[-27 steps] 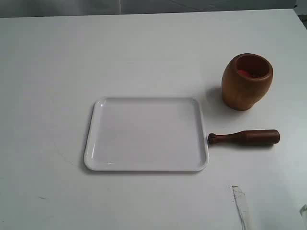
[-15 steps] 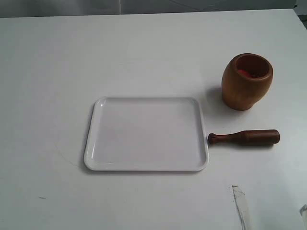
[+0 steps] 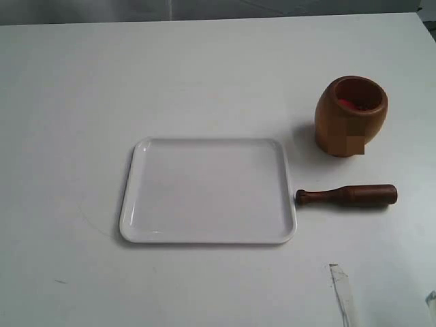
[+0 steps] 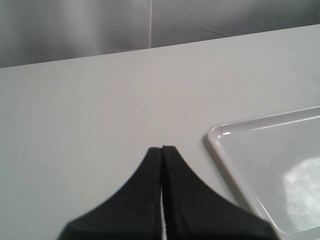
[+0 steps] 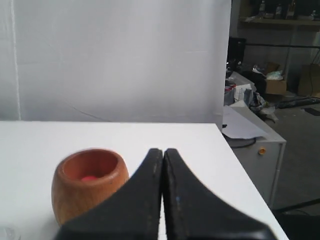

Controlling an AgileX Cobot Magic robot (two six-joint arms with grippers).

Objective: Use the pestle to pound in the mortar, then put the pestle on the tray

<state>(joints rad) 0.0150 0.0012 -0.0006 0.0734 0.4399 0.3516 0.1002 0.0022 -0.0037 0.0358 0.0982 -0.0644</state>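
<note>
- Wood, smooth and brown, forms the mortar [image 3: 351, 116]: a rounded barrel shape with a wide round mouth and a reddish inside, where a small red bit [image 3: 347, 103] lies.
- The mortar stands upright on the bench [image 3: 102, 82], towards the right of the exterior view and apart from the tray's far right corner.
- The pestle [image 3: 347, 195] is darker reddish-brown wood, a thick cylinder tapering to a thin handle with a small knob. It lies flat on the bench on the near side of the mortar, its knob touching or just beside the tray's right rim.
- The tray [image 3: 208, 142] is glossy white plastic, rectangular with rounded corners and a low raised rim. It sits flat near the middle of the bench.
- The bench top is matt white, with a pale strip [image 3: 343, 289] near its front right edge.
- Behind the bench hang a grey backdrop and a white screen; past the screen are shelves, boxes and a white cabinet.
- Count: one mortar, one pestle, one tray, two pincers.
- The left pincer [image 4: 162, 150] is black, its fingers pressed together on nothing, near a tray corner.
- The right pincer [image 5: 163, 151] is likewise closed and empty, with the mortar just ahead of it.
</note>
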